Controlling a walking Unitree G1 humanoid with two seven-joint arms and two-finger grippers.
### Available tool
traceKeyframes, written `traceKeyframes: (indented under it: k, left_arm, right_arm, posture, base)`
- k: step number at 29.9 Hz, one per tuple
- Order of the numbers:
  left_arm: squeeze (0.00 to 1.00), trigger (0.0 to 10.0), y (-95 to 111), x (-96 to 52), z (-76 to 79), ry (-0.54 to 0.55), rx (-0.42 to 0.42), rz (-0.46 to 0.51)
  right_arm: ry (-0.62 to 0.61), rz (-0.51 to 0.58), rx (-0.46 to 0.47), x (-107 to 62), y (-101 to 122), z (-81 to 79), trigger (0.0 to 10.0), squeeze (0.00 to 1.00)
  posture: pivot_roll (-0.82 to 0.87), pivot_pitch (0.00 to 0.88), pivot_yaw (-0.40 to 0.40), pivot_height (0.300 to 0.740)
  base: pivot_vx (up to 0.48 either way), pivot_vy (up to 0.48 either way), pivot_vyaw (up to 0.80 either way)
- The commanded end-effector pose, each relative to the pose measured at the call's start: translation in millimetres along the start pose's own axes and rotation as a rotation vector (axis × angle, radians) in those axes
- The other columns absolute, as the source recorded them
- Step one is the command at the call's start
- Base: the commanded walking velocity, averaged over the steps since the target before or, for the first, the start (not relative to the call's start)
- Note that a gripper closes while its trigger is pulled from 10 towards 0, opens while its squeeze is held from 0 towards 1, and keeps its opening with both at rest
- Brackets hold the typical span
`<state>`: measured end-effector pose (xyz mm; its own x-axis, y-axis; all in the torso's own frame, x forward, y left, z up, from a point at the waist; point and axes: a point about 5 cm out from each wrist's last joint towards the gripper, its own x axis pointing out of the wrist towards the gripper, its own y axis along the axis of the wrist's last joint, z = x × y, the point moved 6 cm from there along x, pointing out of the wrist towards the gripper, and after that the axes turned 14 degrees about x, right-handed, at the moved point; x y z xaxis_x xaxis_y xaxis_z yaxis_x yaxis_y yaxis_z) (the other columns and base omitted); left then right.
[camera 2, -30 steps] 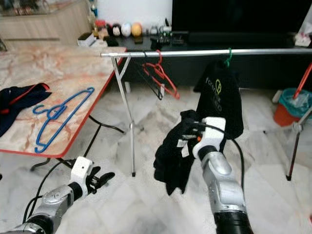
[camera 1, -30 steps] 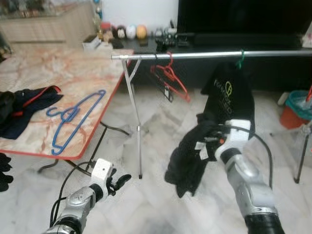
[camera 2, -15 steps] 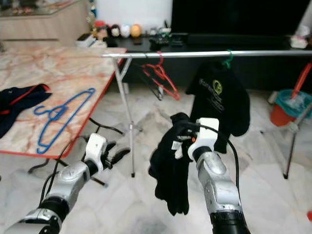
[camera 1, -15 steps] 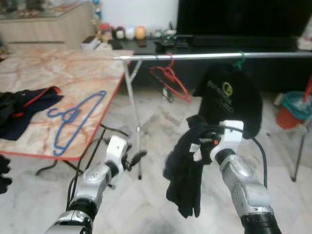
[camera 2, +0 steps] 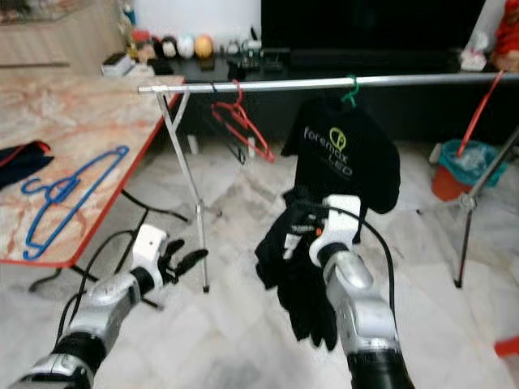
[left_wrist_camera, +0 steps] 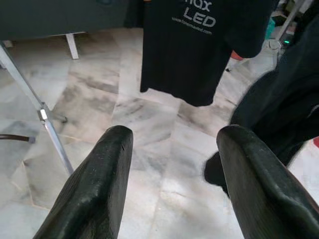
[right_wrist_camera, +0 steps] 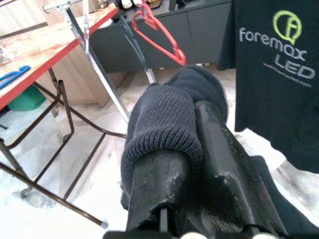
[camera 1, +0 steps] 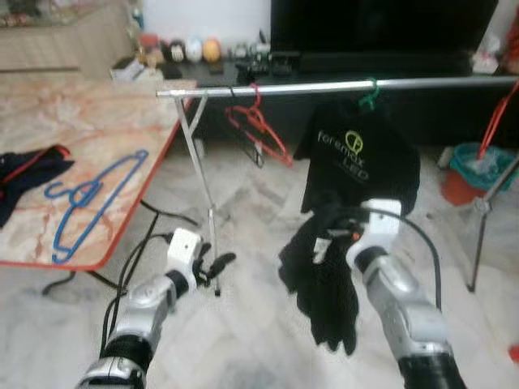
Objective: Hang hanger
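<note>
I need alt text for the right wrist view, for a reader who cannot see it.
The right gripper is shut on a dark knit garment bunched over its black fingers. Beyond it hang a black T-shirt printed "foremax LED" and a red hanger.

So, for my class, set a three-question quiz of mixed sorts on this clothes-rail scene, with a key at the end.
1. True or false: the right hand is shut on a dark knitted garment.
2. Multiple choice: what colour is the hanger that carries the black T-shirt on the rail? A) blue B) green C) red
3. Fill the gap: the blue hanger lies on the ____.

Key
1. True; the garment droops below the closed fingers.
2. B; the red hanger hangs bare further along the rail, towards the table.
3. Table. The left hand, fingers apart, holds nothing.
</note>
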<state>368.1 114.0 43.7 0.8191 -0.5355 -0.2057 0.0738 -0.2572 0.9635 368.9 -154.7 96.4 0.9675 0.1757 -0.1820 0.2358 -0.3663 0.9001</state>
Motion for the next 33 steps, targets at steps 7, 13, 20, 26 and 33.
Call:
traceKeyframes:
  k: [7, 13, 20, 26, 33]
  left_arm:
    - [0.0, 10.0, -4, -6.6, 10.1, -0.098, 0.015, -0.021]
    - [0.0, 10.0, -13, -25.1, 20.3, -0.229, 0.083, -0.053]
    - [0.0, 10.0, -3, -37.7, 27.0, -0.319, 0.098, -0.028]
    - [0.0, 10.0, 18, -44.9, 58.4, -0.527, 0.14, 0.006]
    - [0.0, 10.0, 38, -31.8, 52.3, -0.461, 0.165, 0.042]
  right_arm:
    - [0.079, -0.044, -0.044, -4.3, 0, -13.3, 10.0, 0.0]
    - [0.162, -0.191, -0.144, -19.8, -21, -13.3, 10.0, 0.0]
    - [0.278, -0.286, -0.233, -35.3, -28, -32.4, 10.0, 0.0]
    - [0.372, -0.283, -0.249, -40.6, -16, -62.6, 10.0, 0.0]
    - [0.464, -0.306, -0.229, -50.4, -16, -92.9, 10.0, 0.0]
  posture:
    - [-0.01, 0.022, 0.047, 0.74]
    - [-0.01, 0.027, 0.047, 0.74]
    - [-0.01, 0.034, 0.039, 0.74]
    - [-0.02, 0.03, 0.041, 0.74]
    - [-0.02, 0.026, 0.039, 0.74]
  base:
    - [0.0, -0.348, 0.0]
    - [0.0, -0.046, 0.0]
    - [0.0, 0.0, 0.0]
    - [0.0, 0.0, 0.0]
    - [0.0, 0.0, 0.0]
